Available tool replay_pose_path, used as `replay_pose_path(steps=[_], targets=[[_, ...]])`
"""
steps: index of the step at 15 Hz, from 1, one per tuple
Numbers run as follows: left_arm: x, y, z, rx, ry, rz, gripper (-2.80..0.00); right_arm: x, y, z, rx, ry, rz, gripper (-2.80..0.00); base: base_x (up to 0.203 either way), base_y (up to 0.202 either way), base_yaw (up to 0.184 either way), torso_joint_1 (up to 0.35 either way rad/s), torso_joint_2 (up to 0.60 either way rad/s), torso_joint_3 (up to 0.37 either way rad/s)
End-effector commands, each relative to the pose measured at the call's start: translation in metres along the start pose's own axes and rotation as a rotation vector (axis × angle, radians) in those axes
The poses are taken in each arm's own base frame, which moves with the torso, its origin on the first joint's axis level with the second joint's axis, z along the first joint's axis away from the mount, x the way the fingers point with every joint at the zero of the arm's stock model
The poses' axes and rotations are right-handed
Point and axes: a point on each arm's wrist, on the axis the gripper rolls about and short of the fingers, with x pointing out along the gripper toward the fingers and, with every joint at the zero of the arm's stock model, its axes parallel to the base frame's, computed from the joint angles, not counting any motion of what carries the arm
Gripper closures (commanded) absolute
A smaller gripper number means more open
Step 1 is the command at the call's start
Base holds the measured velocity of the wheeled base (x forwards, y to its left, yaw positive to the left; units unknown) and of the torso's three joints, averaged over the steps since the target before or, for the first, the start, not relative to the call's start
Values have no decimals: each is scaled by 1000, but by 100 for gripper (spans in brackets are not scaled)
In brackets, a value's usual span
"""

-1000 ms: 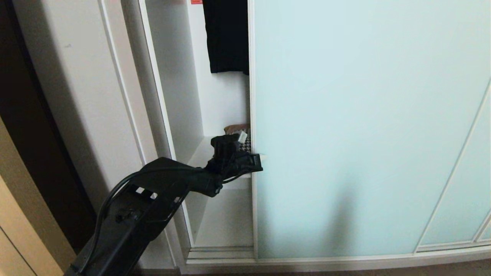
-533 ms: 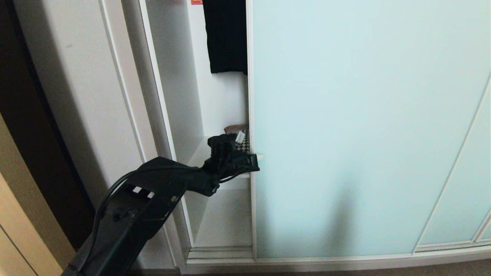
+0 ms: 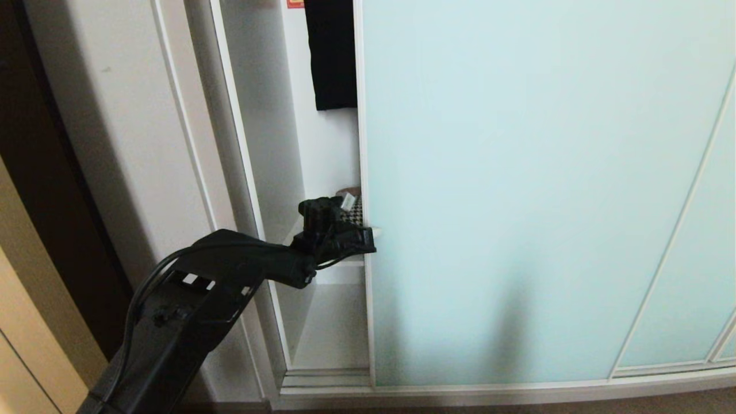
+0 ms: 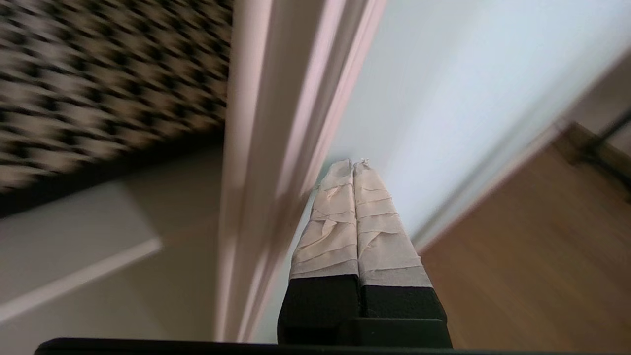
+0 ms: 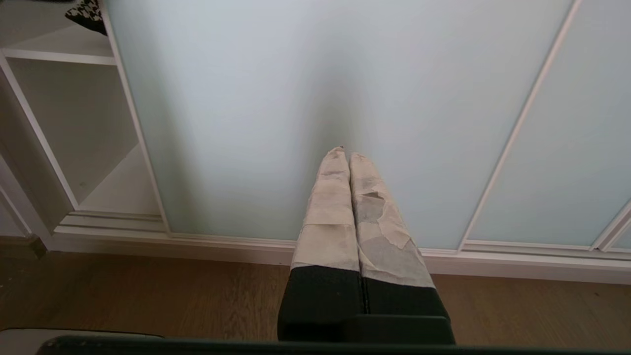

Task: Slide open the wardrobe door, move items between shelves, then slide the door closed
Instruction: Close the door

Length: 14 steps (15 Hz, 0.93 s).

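Wardrobe compartment, white, showing as a narrow gap left of centre in the head view. Contents: a black garment hanging at the upper middle of the frame; a black-and-white houndstooth bundle lying on the middle shelf, mostly hidden behind the door edge; something brownish sitting just behind the bundle, too little showing to identify. The lower compartment floor is showing bare white board.

Sliding wardrobe door, frosted pale aqua glass in a thin pale frame, filling the centre and right of the head view and covering most of the opening; a second glass panel is standing at the lower right.

Labels: a small red tag is sitting at the top edge of the frame, writing unreadable.

Left gripper, centre-left in the head view: taped fingers pressed fully together, gripping nothing, the tip lying against the door's left frame edge at shelf height.

Right gripper, seen in its own wrist view: taped fingers clenched together, gripping nothing, pointing at the glass above the wooden floor.
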Motion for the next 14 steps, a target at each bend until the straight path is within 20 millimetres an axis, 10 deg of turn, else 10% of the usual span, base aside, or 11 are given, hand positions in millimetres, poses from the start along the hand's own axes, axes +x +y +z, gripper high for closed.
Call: replay_pose_path(steps=[1, 14], targets=[[-10, -2, 30, 24, -89, 68, 0, 0, 0, 0, -1, 1, 0, 0, 0, 0, 0, 0, 0, 0], [-116, -42, 112, 77, -155, 122, 0, 0, 0, 0, -1, 1, 0, 0, 0, 0, 0, 0, 0, 0]])
